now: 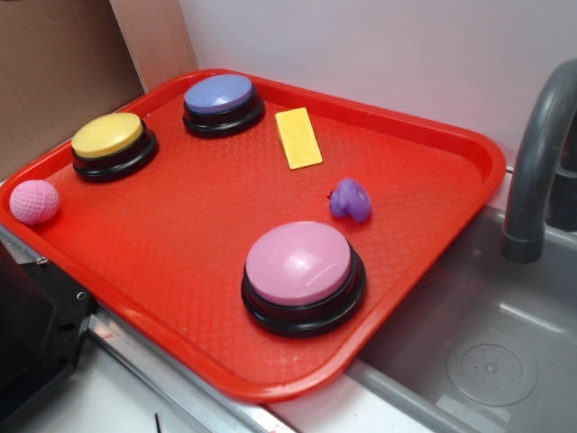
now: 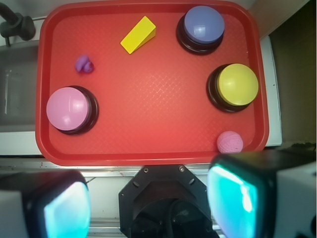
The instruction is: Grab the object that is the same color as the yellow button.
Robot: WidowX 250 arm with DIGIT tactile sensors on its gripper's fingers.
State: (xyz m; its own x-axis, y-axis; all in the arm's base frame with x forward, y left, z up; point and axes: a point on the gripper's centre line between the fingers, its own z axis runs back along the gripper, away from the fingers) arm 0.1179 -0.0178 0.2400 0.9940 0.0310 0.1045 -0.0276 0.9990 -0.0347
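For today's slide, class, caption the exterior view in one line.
Red tray holding a yellow block, yellow, blue-purple and pink buttons, untouched.

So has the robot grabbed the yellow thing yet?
Not yet. The yellow block lies untouched on the red tray, beside the blue-purple button. The gripper is open, empty, outside the tray's edge. Reaching over, lowering and gripping the block all remain.

We see a red tray [image 1: 433,135] holding the yellow block [image 1: 298,137] just beside the blue-purple button [image 1: 223,104], the yellow button [image 1: 113,144], a pink ball [image 1: 34,201], a purple toy [image 1: 350,199], a pink button [image 1: 302,275]. Grey faucet [image 1: 541,153] at right.
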